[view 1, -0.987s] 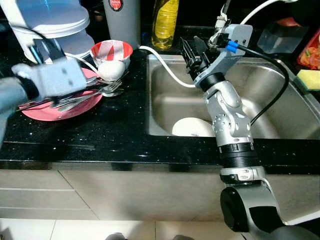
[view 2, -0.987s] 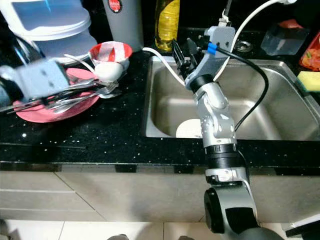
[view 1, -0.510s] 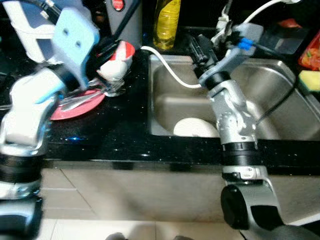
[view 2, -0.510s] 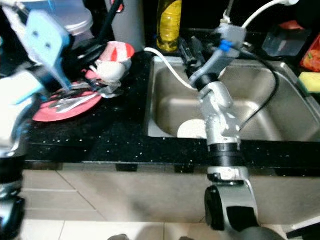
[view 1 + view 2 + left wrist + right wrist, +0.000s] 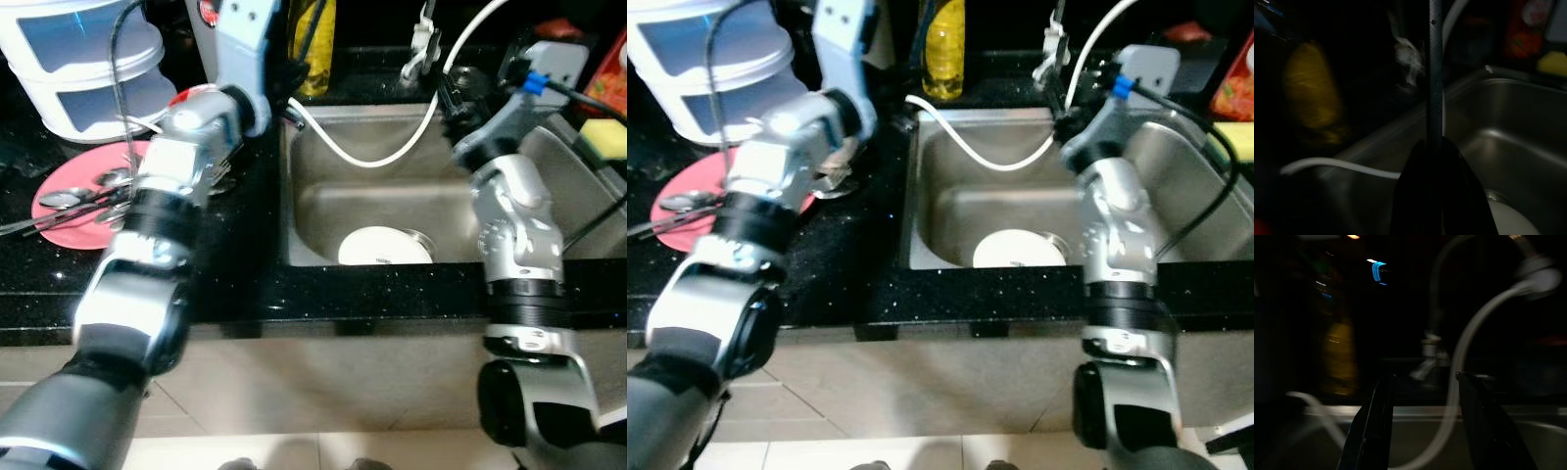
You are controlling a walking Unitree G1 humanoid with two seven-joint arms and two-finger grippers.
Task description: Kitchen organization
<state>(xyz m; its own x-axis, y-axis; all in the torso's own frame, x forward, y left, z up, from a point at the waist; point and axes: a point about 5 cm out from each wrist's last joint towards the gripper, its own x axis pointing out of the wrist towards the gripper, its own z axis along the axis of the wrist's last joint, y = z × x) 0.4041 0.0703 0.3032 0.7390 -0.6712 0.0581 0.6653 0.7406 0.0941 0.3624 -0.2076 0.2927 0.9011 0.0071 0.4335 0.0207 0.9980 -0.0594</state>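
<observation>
Holding a thin dark metal stick (image 5: 1435,73) tight in the left gripper (image 5: 1434,147), fingers pressed together on it, stick pointing straight out past the tips. Maybe a chopstick, maybe the handle of a spoon or fork; too dark to tell. Held up high near the back left corner of the shiny steel sink (image 5: 323,196), just in front of the yellow plastic bottle (image 5: 943,49). Probably lifted that high to clear the black stone counter (image 5: 235,274) and drop the stick in for washing. Left arm stretched long, up from the shoulder and across the counter, wrist bent toward the sink.

Moving the right gripper (image 5: 1425,426), fingers spread apart and holding nothing, near the tap and the bendy white hose (image 5: 372,157). Right arm standing tall from the counter edge, elbow straight, wrist tipped forward over the sink.

Lying flat at the bottom of the sink, a round white plate (image 5: 384,245). Resting well apart on the counter, a round pink plate (image 5: 59,201) piled with silver spoons.
</observation>
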